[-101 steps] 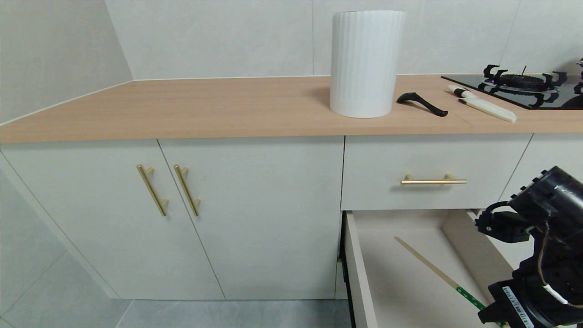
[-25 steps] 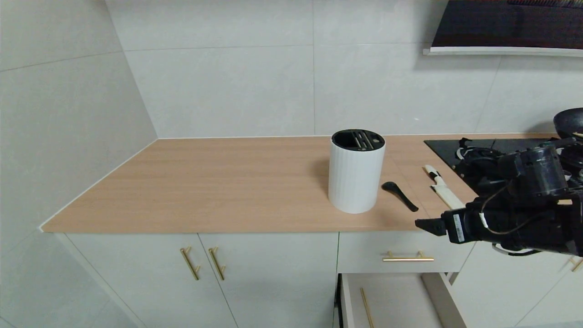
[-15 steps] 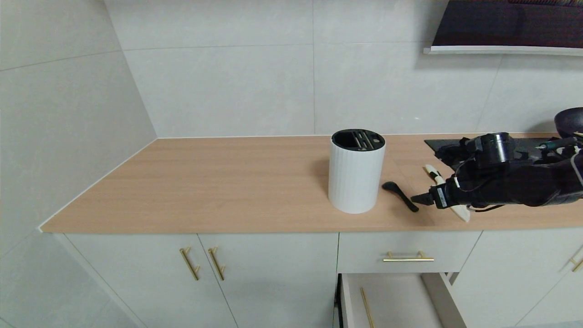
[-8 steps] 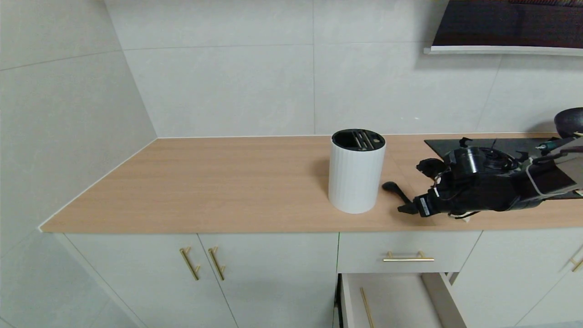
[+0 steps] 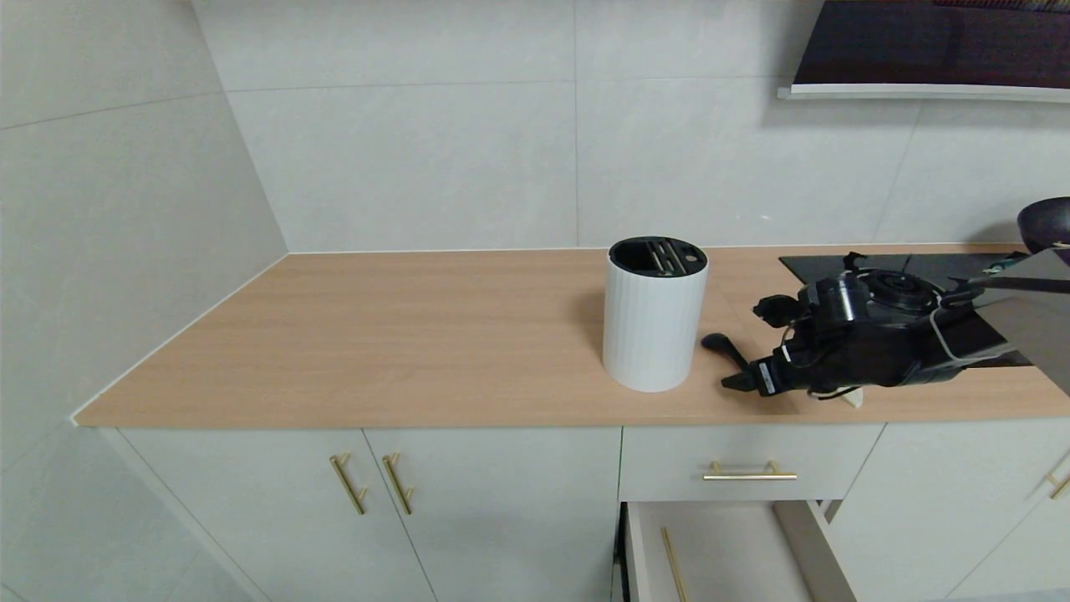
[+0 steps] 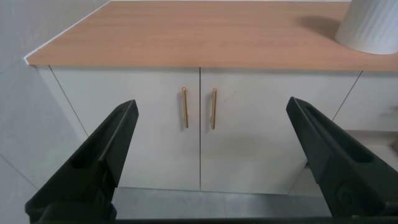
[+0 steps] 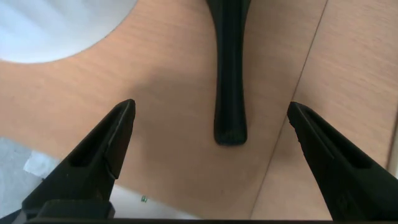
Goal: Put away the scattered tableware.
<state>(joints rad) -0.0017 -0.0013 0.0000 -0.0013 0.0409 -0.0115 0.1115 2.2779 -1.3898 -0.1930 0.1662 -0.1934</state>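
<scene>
On the counter (image 5: 401,334) the holder (image 5: 654,313) stands just left of the spoon (image 5: 720,344); the right gripper (image 5: 740,382) hangs over the spoon's near handle end, the stove (image 5: 802,266) behind it; below, a chopstick (image 5: 671,564) lies in the drawer (image 5: 642,552)

Kitchen: wood countertop (image 5: 418,334), gas hob (image 5: 907,269), range hood (image 5: 928,50), tiled wall (image 5: 418,125), cabinets (image 5: 368,535) below.

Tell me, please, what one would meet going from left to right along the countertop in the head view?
white ribbed holder → black spoon → hob → dark pan at the picture's edge
</scene>
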